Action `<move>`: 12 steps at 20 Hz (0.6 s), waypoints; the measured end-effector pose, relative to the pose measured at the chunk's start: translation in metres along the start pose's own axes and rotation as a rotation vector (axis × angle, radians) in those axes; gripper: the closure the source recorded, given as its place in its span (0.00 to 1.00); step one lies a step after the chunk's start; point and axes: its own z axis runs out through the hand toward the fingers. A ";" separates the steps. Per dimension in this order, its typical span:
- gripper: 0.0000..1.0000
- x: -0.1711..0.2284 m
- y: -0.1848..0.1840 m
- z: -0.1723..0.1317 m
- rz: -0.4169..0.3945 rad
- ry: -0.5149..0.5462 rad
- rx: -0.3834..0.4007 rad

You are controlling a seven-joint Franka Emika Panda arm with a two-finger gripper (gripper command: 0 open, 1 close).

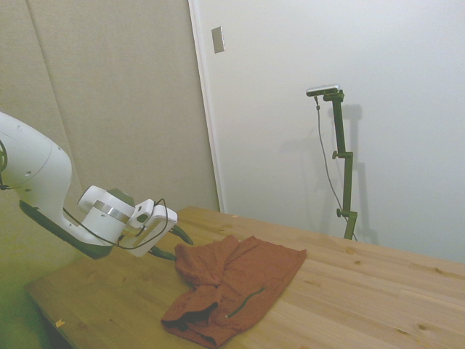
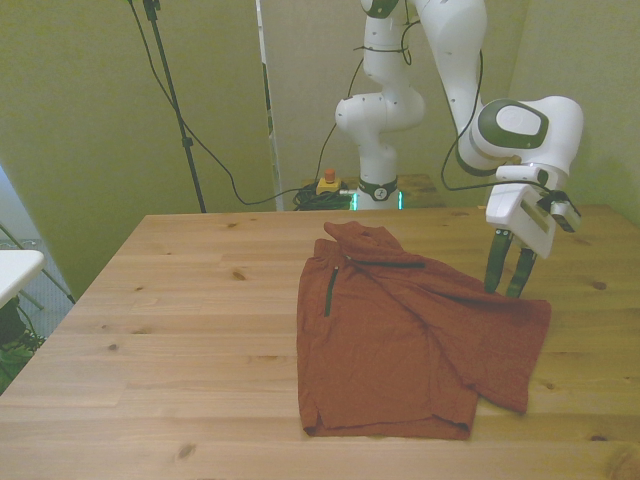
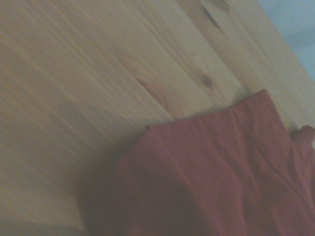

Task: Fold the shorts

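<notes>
The rust-brown shorts [image 2: 405, 335] lie rumpled at the centre of the wooden table [image 2: 180, 330]; at their three o'clock edge, the gripper [image 2: 507, 292] stands with fingers spread, tips just above the cloth.

My feeds carry a soft yellow-green cast, strongest at the side view's left edge. The stand throws a faint shadow on the wall [image 1: 407, 145]. The wrist view is blurred, darkest over the shorts [image 3: 206, 182].

In your wrist view the shorts [image 3: 211, 177] are blurred and cut off at the picture's edge, and the side view crops the table [image 1: 363, 291].
</notes>
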 end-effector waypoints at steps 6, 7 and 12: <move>0.00 -0.009 0.003 -0.008 0.002 -0.043 0.014; 0.00 -0.010 0.005 -0.005 0.006 -0.048 0.023; 0.00 -0.009 0.012 0.003 0.027 -0.058 0.032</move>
